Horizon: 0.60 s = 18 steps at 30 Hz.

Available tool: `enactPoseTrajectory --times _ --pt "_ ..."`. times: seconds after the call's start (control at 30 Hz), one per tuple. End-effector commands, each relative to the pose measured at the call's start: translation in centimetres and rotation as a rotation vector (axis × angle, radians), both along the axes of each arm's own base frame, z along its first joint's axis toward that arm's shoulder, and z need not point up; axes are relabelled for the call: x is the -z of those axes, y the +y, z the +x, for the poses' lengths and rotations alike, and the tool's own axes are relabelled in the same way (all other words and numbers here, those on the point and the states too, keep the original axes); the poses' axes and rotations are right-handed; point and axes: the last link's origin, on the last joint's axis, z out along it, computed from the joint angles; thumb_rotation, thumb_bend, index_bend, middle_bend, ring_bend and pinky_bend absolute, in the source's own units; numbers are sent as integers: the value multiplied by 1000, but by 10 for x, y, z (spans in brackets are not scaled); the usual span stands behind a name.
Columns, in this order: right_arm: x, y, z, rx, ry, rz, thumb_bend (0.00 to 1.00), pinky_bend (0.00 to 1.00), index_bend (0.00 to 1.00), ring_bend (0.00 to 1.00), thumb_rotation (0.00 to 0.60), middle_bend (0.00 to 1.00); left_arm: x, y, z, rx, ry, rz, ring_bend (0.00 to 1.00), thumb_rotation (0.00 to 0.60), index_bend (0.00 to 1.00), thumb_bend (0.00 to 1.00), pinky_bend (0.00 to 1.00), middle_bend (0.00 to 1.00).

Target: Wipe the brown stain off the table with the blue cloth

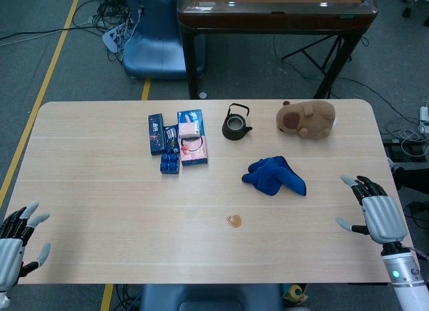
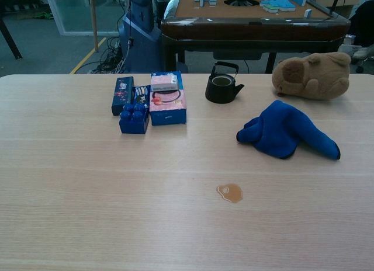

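Note:
A crumpled blue cloth (image 1: 275,176) (image 2: 286,131) lies on the wooden table (image 1: 100,204), right of centre. A small brown stain (image 1: 233,221) (image 2: 231,193) marks the tabletop nearer the front edge, left of and below the cloth. My right hand (image 1: 377,214) hovers over the table's right edge with fingers spread and empty, well right of the cloth. At the front left corner my left hand (image 1: 17,244) is open too, over the table. The chest view shows neither hand.
A black teapot (image 1: 236,122) and a brown plush toy (image 1: 307,118) stand behind the cloth. Several blue and pink boxes (image 1: 177,140) sit left of the teapot. A dark table (image 1: 275,9) stands beyond the far edge.

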Motion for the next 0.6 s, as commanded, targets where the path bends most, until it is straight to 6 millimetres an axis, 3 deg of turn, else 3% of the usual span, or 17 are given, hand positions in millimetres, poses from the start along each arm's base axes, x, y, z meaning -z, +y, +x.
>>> enactPoseTrajectory --times 0.03,0.23,0.6 --pt "6 -14 9 -17 16 33 193 217 152 144 600 257 0 1 0 1 0 2 44 600 208 358 49 47" --pt "24 -50 30 -63 51 109 189 216 152 144 600 257 1 1 0 -1 -2 2 44 600 208 359 49 47" --pt "83 -119 58 -67 80 259 187 217 152 144 600 256 -7 -6 -6 -25 -7 34 44 600 208 358 49 47"
